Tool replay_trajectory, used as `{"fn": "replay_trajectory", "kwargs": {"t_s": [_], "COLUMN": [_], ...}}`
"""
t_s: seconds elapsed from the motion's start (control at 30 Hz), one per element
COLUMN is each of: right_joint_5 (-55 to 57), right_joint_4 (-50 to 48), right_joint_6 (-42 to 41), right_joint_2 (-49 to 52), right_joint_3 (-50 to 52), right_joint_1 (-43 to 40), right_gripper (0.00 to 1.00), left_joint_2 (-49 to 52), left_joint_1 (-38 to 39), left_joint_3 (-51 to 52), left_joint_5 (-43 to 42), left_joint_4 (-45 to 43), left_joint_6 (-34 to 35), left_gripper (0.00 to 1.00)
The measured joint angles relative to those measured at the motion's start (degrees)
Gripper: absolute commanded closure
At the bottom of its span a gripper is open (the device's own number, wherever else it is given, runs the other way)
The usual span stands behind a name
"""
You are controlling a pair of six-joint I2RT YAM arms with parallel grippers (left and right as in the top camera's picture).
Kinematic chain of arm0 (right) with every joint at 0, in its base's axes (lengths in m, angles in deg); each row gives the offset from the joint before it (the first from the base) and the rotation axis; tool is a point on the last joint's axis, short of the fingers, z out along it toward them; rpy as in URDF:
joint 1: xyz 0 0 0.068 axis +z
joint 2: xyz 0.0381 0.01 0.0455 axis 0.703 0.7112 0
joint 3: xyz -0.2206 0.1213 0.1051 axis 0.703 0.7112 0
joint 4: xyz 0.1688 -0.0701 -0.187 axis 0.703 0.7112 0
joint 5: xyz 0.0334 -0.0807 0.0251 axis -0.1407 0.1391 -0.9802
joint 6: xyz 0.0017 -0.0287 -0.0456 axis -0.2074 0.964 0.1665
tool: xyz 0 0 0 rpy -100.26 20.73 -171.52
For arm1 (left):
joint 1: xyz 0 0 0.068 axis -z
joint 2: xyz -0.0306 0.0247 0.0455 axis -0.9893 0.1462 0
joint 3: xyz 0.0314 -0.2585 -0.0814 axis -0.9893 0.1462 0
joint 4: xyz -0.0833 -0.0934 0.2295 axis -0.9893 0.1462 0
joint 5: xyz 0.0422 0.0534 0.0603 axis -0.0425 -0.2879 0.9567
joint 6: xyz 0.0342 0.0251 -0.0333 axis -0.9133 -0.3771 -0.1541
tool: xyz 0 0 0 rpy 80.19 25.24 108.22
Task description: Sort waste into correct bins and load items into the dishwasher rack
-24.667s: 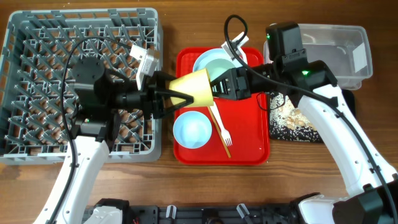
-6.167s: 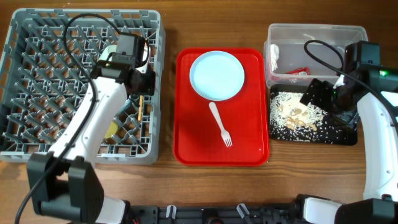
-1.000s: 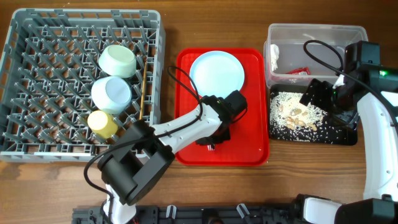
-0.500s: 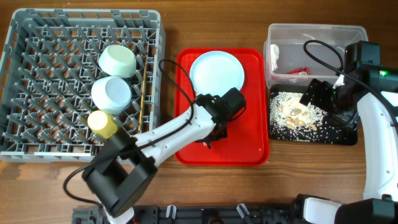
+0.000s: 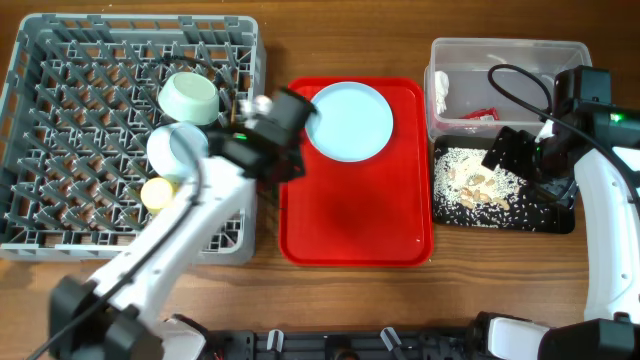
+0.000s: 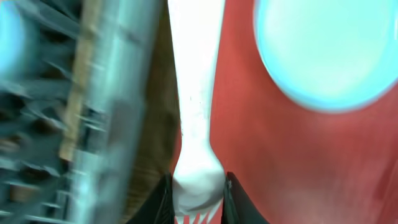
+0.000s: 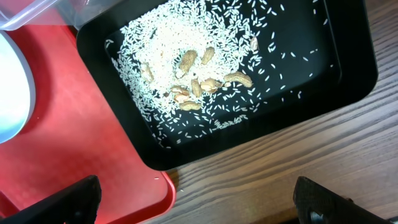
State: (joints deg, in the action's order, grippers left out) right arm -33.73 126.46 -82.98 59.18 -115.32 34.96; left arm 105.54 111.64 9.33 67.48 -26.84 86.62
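Observation:
A white plastic fork (image 6: 196, 118) is pinched at its head by my left gripper (image 6: 198, 190), handle pointing away. In the overhead view that gripper (image 5: 285, 162) hangs over the gap between the grey dishwasher rack (image 5: 60, 150) and the red tray (image 5: 360, 220). A pale blue plate (image 5: 348, 121) lies on the tray. Two bowls (image 5: 190, 97) (image 5: 178, 150) and a yellow cup (image 5: 160, 195) sit in the rack. My right gripper (image 7: 199, 211) is open above the black tray (image 7: 236, 74) of rice and scraps (image 7: 186, 81).
The clear tub (image 5: 510, 85) at the back right holds a red sachet (image 5: 480, 114) and crumpled white paper (image 5: 441, 92). The black tray (image 5: 500, 190) sits just in front of it. The rack's right wall (image 6: 118, 106) is close beside the fork.
My left arm has lifted the fork off the red tray and swung left to the rack's right edge. The right arm has moved right and down and opened its gripper.

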Motion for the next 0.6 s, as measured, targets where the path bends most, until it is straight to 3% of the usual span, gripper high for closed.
{"fn": "replay_trajectory", "kwargs": {"t_s": [0.27, 0.6], "right_joint_5": [0.0, 0.0], "right_joint_4": [0.0, 0.0], "right_joint_6": [0.0, 0.0], "right_joint_2": [0.0, 0.0], "right_joint_3": [0.0, 0.0], "right_joint_1": [0.0, 0.0], "right_gripper": [0.00, 0.01], "left_joint_2": [-2.4, -0.9], "left_joint_1": [-13.4, -16.3], "left_joint_3": [0.0, 0.0], "left_joint_5": [-7.0, -12.3], "left_joint_4": [-2.3, -2.3], "left_joint_6": [-17.8, -22.7], "left_gripper": [0.96, 0.96]}}
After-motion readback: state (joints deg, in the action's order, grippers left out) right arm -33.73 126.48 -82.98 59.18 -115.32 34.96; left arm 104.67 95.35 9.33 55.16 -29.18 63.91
